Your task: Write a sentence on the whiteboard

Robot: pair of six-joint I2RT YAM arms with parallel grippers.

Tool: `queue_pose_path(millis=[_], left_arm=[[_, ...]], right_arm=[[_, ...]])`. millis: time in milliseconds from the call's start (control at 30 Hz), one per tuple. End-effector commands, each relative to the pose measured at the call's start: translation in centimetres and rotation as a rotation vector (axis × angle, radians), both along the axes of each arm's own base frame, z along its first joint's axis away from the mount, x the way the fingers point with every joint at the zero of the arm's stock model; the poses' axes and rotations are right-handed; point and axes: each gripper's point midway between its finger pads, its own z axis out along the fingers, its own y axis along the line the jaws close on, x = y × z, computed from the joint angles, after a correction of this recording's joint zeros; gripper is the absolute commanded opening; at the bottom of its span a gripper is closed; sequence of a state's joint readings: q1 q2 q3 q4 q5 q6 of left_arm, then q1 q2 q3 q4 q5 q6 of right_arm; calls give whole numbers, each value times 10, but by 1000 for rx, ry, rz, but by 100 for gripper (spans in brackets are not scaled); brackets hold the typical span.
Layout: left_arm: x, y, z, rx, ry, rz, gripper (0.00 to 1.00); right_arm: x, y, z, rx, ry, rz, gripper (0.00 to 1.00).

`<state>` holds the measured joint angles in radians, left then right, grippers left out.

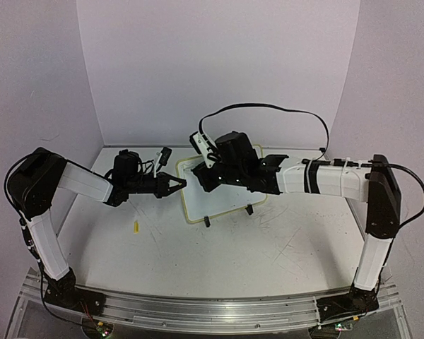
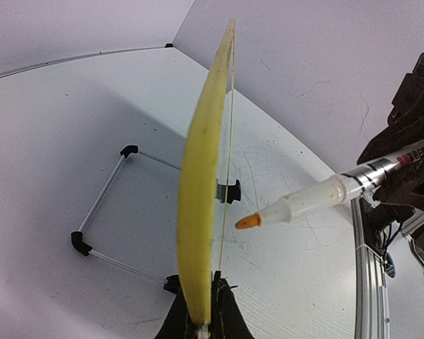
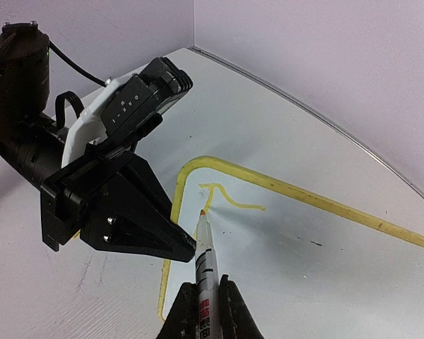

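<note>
Left pincer (image 1: 178, 183) clamps the whiteboard's (image 1: 226, 203) left edge.

Soft, even, violet-tinged light
Overhead view lacks fine detail; shadows on the table (image 1: 219, 261) are faint; wrist views bow lines near the edges; the edge-on whiteboard (image 2: 198, 212) blurs toward six o'clock.

- The whiteboard (image 1: 226, 201) is sitting mid-table (image 1: 268, 247), between my two arms.
- My left gripper (image 2: 200, 319) is clamping its left edge, one finger on each face.
- My right gripper (image 3: 201, 311) is hanging over the board's left part, holding the marker (image 3: 205, 260), tip at the face near the far left corner.
- The wire stand (image 2: 101, 200) is lying on the table on the board's side away from the marker.
- A small loose piece (image 1: 136, 226) is lying on the table, left of and before the board.
</note>
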<state>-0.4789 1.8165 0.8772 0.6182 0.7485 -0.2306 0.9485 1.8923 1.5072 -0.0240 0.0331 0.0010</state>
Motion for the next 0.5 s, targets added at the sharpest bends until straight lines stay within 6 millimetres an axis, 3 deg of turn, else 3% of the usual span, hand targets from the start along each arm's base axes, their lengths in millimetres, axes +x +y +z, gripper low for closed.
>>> queue_pose_path(millis=[0, 467], left_arm=[[15, 10, -1, 67, -45, 75, 0], [15, 10, -2, 70, -44, 77, 0]], right_arm=[[8, 7, 13, 35, -20, -10, 0], [18, -8, 9, 9, -38, -91, 0]])
